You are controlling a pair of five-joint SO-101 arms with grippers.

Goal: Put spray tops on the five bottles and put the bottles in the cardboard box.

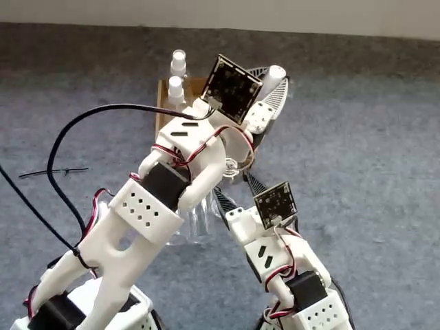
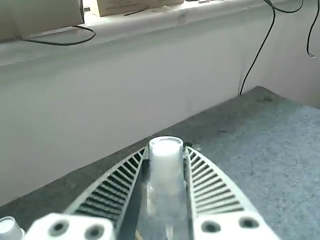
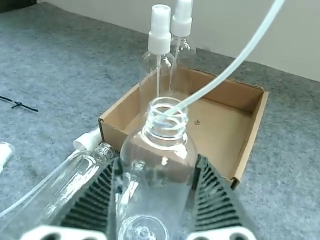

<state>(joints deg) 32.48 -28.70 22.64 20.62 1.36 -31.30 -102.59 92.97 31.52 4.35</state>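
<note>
– Up at eleven o'clock on the counter (image 1: 357, 172), what do we have boxed?

– We count two. The first capped bottle (image 3: 157, 55) and the second capped bottle (image 3: 181, 42) stand upright in the cardboard box (image 3: 252, 125). They are side by side in its eleven o'clock corner, each with its top on.

– And the one we are working on?

– Our right hand (image 3: 159, 165) is closed around the open bottle (image 3: 160, 145), holding it upright near the counter's middle, at six o'clock from the box. Our left hand (image 2: 166, 150), out at one o'clock, is pinched shut on a spray top (image 2: 165, 167). That top's dip tube (image 3: 225, 70) slants down to the bottle's mouth, and its tip looks just inside the neck. We judge the top has yet to be lowered and screwed on.

– So two of five are done. What else do we count?

– One uncapped bottle (image 3: 75, 180) lies on its side at seven o'clock, just beside the right hand. From above we see something clear under the left arm there, and we cannot tell whether it is one bottle or two. One loose spray top (image 3: 86, 141) lies on the counter just beside a corner of the box. A small white piece (image 3: 2, 152) farther out may be another, but we cannot tell.

– What is left?

– We seat this top and box the bottle, then cap and box the remaining ones.
</note>
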